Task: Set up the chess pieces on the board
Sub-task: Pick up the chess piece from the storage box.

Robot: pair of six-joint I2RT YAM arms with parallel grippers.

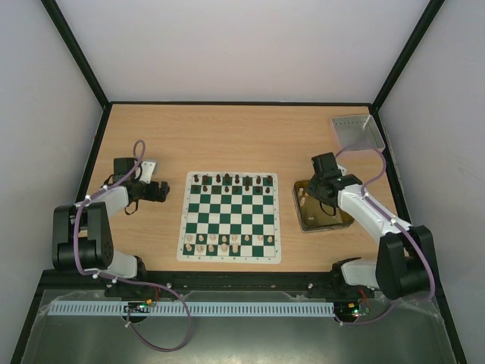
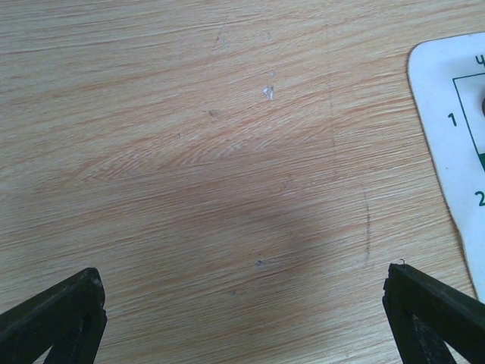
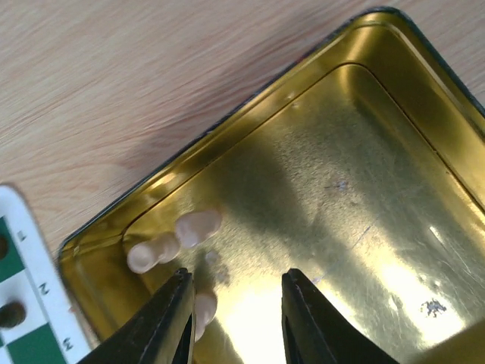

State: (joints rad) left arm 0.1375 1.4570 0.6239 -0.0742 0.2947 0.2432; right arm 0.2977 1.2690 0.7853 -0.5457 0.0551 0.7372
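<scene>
Reaching into a shallow gold rectangular metal tin with the right claw, toward the right edge of the tabletop. Released, jaws parted, nothing held between them. Held low over the tin floor, probably to bracket one of the small cream wooden chess pieces lying toppled in the tin corner nearest the board. Noted one more cream piece just beside the inner face of one finger, on the gap side; judged not lined up for a grasp.

Found the flat green-and-white checked board mid-tabletop, closer to the near edge. Dark brown pieces standing along its far row, cream pieces upright along the two near rows; exact count too small to read. Hence, presumably, the fishing in the tin for stragglers.

Left claw likewise released, spread wide over bare wood just off the board's left border, gripping nothing. Likely parked there to stay clear of standing pieces.

Grey square metal tray at the far right corner, well apart.
</scene>
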